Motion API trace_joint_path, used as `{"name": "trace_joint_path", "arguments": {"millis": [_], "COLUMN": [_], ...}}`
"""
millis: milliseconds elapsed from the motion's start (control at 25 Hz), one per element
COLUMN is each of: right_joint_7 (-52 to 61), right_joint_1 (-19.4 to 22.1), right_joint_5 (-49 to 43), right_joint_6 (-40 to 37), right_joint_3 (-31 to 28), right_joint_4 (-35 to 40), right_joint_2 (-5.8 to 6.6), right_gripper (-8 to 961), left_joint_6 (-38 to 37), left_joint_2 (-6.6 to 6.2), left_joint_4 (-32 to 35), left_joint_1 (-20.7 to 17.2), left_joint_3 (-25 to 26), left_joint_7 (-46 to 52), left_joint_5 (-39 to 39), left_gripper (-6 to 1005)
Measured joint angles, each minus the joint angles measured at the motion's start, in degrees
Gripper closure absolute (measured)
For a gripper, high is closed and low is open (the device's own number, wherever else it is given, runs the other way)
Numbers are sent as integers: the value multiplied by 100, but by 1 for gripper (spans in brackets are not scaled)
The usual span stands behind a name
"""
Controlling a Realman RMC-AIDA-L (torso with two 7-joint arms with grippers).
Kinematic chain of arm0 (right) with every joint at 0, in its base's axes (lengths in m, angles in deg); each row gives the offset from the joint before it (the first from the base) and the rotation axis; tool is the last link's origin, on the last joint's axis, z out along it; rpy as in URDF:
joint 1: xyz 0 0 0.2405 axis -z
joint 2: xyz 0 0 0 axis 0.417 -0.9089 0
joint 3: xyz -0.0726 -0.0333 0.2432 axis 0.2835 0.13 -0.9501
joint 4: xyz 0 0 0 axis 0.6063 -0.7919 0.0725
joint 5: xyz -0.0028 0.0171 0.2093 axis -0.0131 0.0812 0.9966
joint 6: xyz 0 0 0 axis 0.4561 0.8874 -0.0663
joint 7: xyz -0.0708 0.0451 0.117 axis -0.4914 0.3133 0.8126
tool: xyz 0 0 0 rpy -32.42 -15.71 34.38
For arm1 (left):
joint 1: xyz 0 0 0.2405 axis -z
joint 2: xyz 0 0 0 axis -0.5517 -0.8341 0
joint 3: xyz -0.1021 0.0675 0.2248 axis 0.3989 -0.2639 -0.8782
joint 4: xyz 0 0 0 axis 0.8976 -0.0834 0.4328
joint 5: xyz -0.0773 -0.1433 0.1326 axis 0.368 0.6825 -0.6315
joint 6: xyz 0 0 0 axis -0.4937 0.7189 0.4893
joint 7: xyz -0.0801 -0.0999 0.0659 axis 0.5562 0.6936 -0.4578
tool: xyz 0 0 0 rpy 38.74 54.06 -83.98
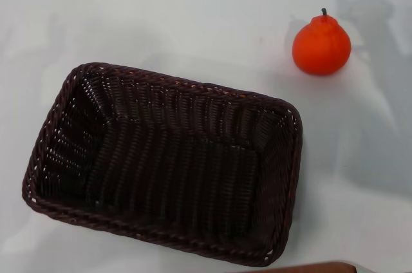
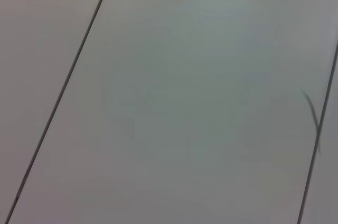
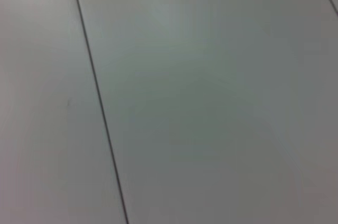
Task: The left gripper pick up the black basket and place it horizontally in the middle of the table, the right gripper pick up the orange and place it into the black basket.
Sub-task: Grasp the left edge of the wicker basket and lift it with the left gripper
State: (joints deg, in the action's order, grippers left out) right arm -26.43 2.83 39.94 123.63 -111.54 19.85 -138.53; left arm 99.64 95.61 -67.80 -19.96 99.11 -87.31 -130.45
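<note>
The black basket [image 1: 167,163] sat on the white table [image 1: 161,15], open side up, its long axis running roughly across the head view but skewed, with the end on the robot's left lying a little farther from the robot than the end on its right. Its braided rim ran unbroken round all four sides, its woven walls sloped inward to a flat bottom, and nothing lay inside it. The orange [image 1: 321,44] stood upright on the table beyond the basket's far right corner, clear of the rim and not touching it, with its raised neck and short dark green stem pointing up. A soft grey shadow fell on the table just beyond and to the right of the orange, on the side away from the basket. At the near edge of the head view, just past the basket's near right corner, a thin strip of reddish-brown surface showed; what it belonged to could not be told.

Neither the left gripper nor the right gripper appeared in any view, so whether their fingers stood apart or together could not be told. The left wrist view showed only pale grey panels [image 2: 200,102] divided by thin dark seams, and the right wrist view showed a similar pale grey panelled surface [image 3: 211,102] crossed by dark lines.
</note>
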Motion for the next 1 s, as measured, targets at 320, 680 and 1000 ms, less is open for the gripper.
{"name": "trace_joint_path", "arguments": {"millis": [320, 680, 1000], "right_joint_7": [-1, 14, 18], "right_joint_1": [-72, -100, -61], "right_joint_5": [28, 26, 34], "right_joint_6": [1, 11, 53], "right_joint_3": [6, 3, 0], "right_joint_4": [0, 0, -44], "right_joint_2": [-9, -5, 14], "right_gripper": [688, 532, 502], "left_joint_6": [0, 0, -148], "left_joint_2": [-9, -58, -477], "left_joint_4": [0, -548, -3374], "left_joint_1": [-18, -161, -830], "left_joint_3": [-1, -745, -1816], "left_joint_7": [0, 322, 3616], "left_joint_5": [0, -53, -1448], "left_gripper": [336, 334, 333]}}
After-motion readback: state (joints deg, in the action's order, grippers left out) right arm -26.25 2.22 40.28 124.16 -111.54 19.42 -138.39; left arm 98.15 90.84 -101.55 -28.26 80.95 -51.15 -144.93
